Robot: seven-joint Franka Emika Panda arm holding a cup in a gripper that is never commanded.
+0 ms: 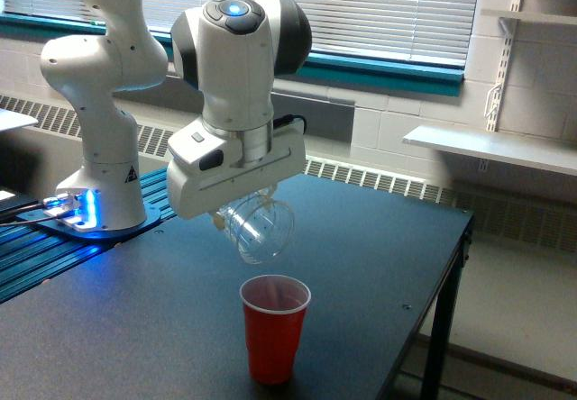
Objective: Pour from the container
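In the exterior view my gripper (242,209) is shut on the container (259,229), a clear plastic cup. It hangs tilted well over, its mouth pointing down and toward the exterior view's right. No bits show through its wall. Below it and slightly to the right stands an opaque red cup (274,328) with a white inside, upright on the dark table (379,265). A clear gap separates the two cups. The fingers themselves are mostly hidden under the white hand.
The arm's white base (95,197) with blue lights stands at the exterior view's left. The table's edge (433,301) runs down the right side. A white wall shelf (491,148) sits behind at the right.
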